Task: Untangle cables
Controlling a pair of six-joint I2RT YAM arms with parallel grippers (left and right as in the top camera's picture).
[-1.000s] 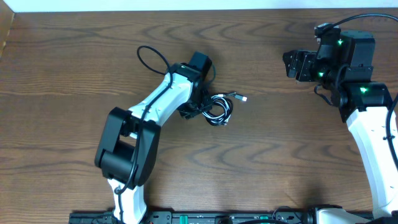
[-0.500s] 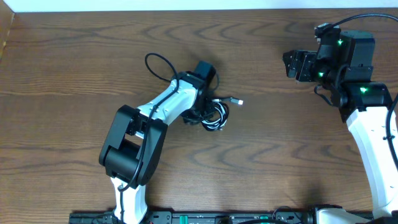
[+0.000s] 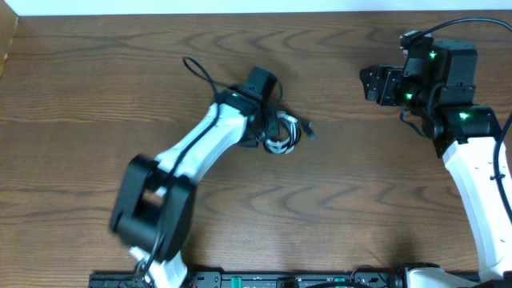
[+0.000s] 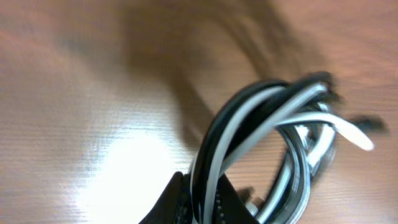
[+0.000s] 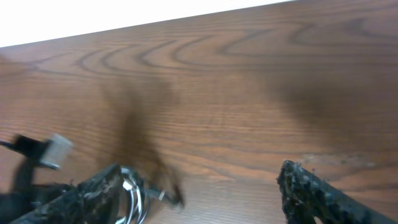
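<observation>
Early in the job, by the look of it. Thin black and white cords (image 3: 282, 133) wound together in one small coil, pinched at its edge by the left hand (image 3: 266, 132), clenched tight on several strands at once. From the left wrist view, black and white loops side by side rising out of the dark fingertips (image 4: 178, 204), with a pale, blurred plug end (image 4: 351, 134) sticking out on the side away from the left hand. Lifted off the brown wooden bench (image 3: 96, 72). Right hand (image 3: 372, 82) well apart from the left hand, off to its right, spread wide and grasping nothing. Done so far: a grip on the coil and a lift, no more. Left to do, judging from this: pull the loops open, draw black from white, lay each cord out alone.
</observation>
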